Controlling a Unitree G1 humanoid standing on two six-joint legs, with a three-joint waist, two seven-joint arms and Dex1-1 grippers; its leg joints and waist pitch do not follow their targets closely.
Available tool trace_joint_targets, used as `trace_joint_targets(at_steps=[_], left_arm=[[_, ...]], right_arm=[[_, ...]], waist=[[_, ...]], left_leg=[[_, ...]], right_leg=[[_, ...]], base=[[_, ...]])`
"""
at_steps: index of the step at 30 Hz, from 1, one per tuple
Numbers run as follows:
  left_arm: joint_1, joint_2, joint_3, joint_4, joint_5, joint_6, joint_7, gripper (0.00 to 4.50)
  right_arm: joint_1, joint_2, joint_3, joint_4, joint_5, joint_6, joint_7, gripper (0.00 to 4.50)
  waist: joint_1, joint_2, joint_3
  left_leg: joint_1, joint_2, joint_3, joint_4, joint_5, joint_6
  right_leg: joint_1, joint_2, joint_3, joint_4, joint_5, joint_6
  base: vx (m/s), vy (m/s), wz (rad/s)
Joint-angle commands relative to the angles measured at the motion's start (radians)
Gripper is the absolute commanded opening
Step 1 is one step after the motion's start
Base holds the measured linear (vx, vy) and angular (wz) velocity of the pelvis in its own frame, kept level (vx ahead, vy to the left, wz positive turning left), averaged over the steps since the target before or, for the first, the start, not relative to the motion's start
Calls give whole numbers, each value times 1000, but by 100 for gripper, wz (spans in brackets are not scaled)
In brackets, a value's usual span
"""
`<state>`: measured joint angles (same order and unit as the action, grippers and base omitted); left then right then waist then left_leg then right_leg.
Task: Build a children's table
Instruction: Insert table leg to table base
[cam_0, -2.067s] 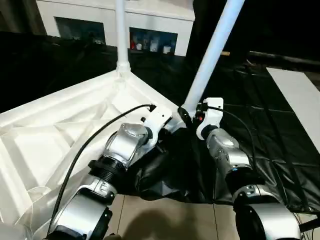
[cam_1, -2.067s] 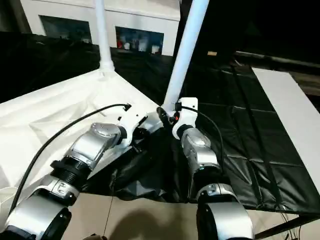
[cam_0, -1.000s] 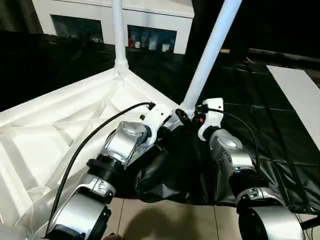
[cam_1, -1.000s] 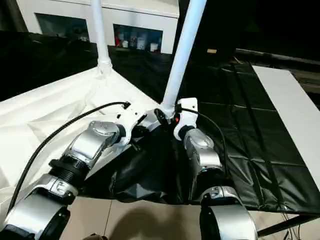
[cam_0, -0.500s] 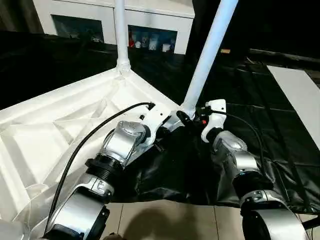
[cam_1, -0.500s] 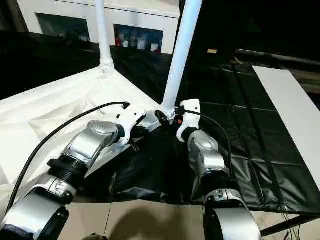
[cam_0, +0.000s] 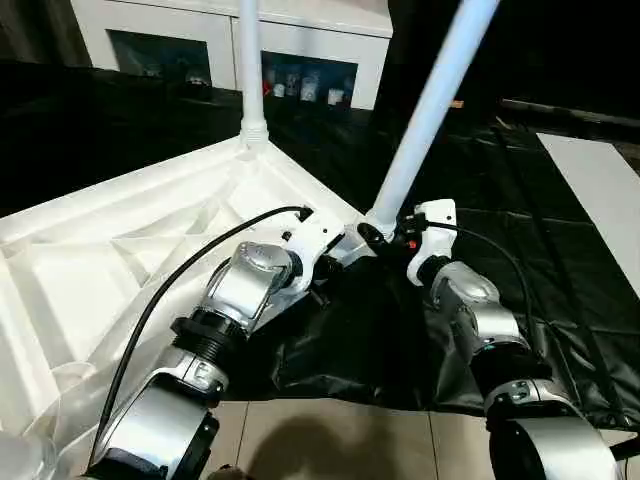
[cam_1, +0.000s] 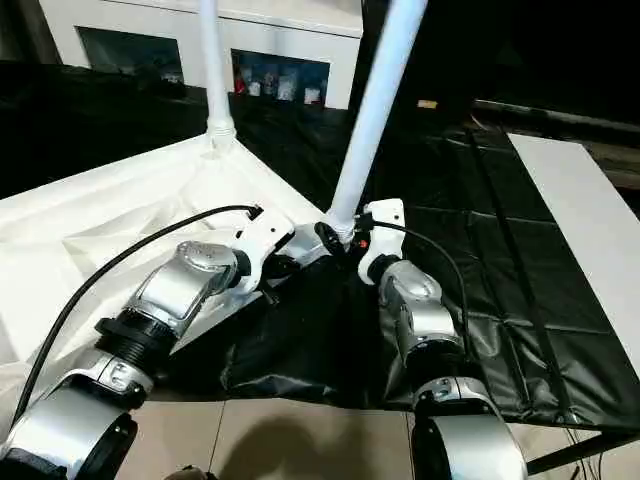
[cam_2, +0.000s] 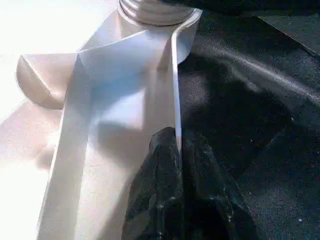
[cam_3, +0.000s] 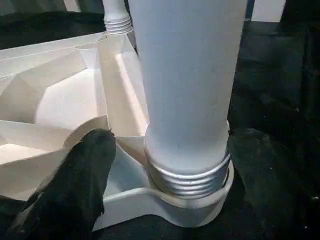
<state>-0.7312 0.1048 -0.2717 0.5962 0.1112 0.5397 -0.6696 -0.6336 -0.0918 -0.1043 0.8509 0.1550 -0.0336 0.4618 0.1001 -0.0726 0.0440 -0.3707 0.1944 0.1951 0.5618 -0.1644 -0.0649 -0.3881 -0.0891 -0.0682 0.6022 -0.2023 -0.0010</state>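
The white tabletop (cam_0: 120, 260) lies upside down, ribbed underside up. One white leg (cam_0: 250, 70) stands upright in the far corner socket. A second leg (cam_0: 430, 110) rises from the near corner socket (cam_3: 170, 207) and leans right, its thread (cam_3: 187, 180) still showing above the socket. My right gripper (cam_0: 385, 235) stands open around this leg's base. Its black fingers (cam_3: 85, 175) flank the leg with a gap on each side. My left gripper (cam_2: 177, 142) is shut on the thin rim wall of the tabletop (cam_2: 120, 75) just beside that socket.
A white cabinet (cam_0: 300, 40) with dark glass doors stands at the back. A black sheet (cam_0: 540, 200) covers the work table and bunches up under the near corner (cam_0: 340, 350). A white board (cam_0: 600, 190) lies at the right. Pale floor tiles (cam_0: 330, 440) show nearest me.
The picture has shifted slightly. The near leg leans a little further to the right than half a second ago. Both grippers keep their places and states.
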Motion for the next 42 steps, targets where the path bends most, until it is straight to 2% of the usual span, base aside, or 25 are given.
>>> trace_joint_targets(at_steps=[1,5,15,19,25,30,39,42], left_arm=[[-16,-20,-28,-42,-23,-29,-49,0],[-12,-17,-34,-49,-24,-26,-62,0],[-9,-10,-37,-52,-24,-28,-74,0],[-10,-10,-37,-51,-24,-28,-78,0],[-5,-3,-42,-60,-23,-25,-89,0],[-4,2,-44,-62,-23,-24,-98,0],[0,7,-46,-67,-22,-24,-105,0],[2,8,-48,-70,-20,-23,-107,0]], right_arm=[[-9,-6,1,22,-4,0,2,392],[-39,-23,-7,69,-8,-24,-6,392],[-59,-53,-18,95,1,-37,30,392],[-66,-64,-12,102,-1,-45,58,392],[-50,-93,14,82,-11,-46,130,392],[-29,-123,27,61,-9,-49,204,392],[-31,-136,1,73,18,-58,220,392],[-29,-133,-8,72,29,-57,221,366]], waist=[[-1,5,-58],[0,4,-60],[10,1,-62],[9,3,-61],[10,-1,-64],[11,-2,-63],[11,1,-63],[12,1,-64]], left_leg=[[19,43,-13,-55,-136,56],[18,43,-12,-52,-126,60],[14,41,-10,-46,-112,69],[11,42,-10,-44,-120,73],[9,39,-10,-40,-101,87],[9,40,-10,-39,-111,93],[9,42,-11,-40,-126,83],[9,41,-11,-39,-120,86]], right_leg=[[43,-62,46,-56,-32,-240],[42,-62,45,-53,-19,-249],[39,-60,45,-49,-10,-242],[38,-60,45,-47,-1,-247],[42,-59,44,-43,35,-256],[42,-59,43,-44,22,-256],[40,-59,43,-45,2,-259],[41,-59,43,-44,14,-261]], base=[[0,0,0],[0,0,0],[0,0,0],[0,0,0],[0,0,0],[0,0,0],[0,0,0],[0,0,0]])
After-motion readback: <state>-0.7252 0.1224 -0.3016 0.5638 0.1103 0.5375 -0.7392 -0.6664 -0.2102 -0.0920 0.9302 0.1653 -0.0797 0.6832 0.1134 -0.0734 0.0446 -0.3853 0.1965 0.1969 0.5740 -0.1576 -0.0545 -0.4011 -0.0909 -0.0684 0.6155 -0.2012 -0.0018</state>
